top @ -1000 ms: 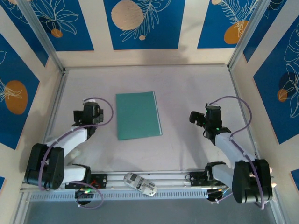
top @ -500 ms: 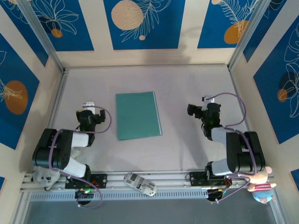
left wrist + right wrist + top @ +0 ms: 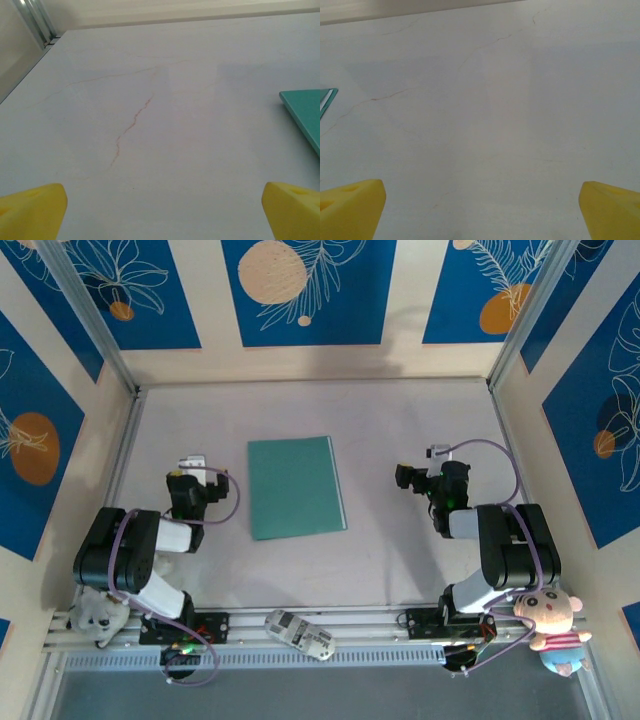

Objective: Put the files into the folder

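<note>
One folder (image 3: 295,488) counted: teal, shut, flat on the table (image 3: 400,420), left of centre, long side running away from the arms. Shows a thin pale line down its right edge; cannot tell whether that is paper. Two grippers counted. Left gripper (image 3: 190,478) just left of the folder, near it but not touching, jaws spread wide and holding nothing. From its wrist, two yellow fingertips (image 3: 30,212) at the bottom corners, table surface between them, one teal corner of the folder at the right edge. Right gripper (image 3: 408,477) on the folder's other side, farther off, likewise spread wide and empty-handed. From that wrist, two yellow tips again and a sliver of teal at the far left. Two arms folded back over their bases at the near edge, each trailing one purple cable (image 3: 480,452). Two soft toys: one pale toy (image 3: 95,615) by the left base, one pink toy (image 3: 550,625) in a striped top by the right base. One white handset (image 3: 298,633) lying askew on the rail (image 3: 370,622) between the bases. Several hairline cracks in the table top, among them one reddish crack (image 3: 132,122) ahead of the left gripper. Three blue panels (image 3: 300,290) with pale and orange discs across the back wall, more of the same on both side walls.
</note>
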Motion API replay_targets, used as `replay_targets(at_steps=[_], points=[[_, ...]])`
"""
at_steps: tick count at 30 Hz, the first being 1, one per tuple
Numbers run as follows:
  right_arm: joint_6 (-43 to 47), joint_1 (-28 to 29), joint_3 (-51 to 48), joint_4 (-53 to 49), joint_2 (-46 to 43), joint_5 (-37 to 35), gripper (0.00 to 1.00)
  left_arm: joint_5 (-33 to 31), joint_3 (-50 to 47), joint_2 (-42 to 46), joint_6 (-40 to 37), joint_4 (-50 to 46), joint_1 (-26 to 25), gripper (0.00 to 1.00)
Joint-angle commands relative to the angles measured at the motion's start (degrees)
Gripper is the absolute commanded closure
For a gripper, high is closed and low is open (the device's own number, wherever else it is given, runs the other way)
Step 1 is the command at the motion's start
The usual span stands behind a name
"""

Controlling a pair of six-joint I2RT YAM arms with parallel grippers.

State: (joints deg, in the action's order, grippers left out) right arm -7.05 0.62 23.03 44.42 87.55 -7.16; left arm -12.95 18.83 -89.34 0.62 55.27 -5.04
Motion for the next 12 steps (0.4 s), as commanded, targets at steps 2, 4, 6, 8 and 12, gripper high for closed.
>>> replay_targets(at_steps=[2,4,6,8,12], points=[[1.27,-0.38,0.68,2.11,-0.28,1.01,0.01,2.32,1.30,-0.13,-1.50,0.88,0.59,0.00],[1.21,-0.42,0.70,2.11,-0.27,1.01,0.01,2.40,1.30,-0.18,-1.50,0.72,0.58,0.00],[1.25,-0.38,0.75,1.98,-0.27,1.09,0.01,2.40,1.29,-0.13,-1.50,0.74,0.57,0.00],[1.23,-0.36,0.79,1.89,-0.27,1.07,0.01,2.42,1.26,-0.13,-1.50,0.77,0.59,0.00],[1.34,-0.21,0.52,2.25,-0.36,0.83,0.01,2.43,1.30,-0.13,-1.51,0.78,0.52,0.00]])
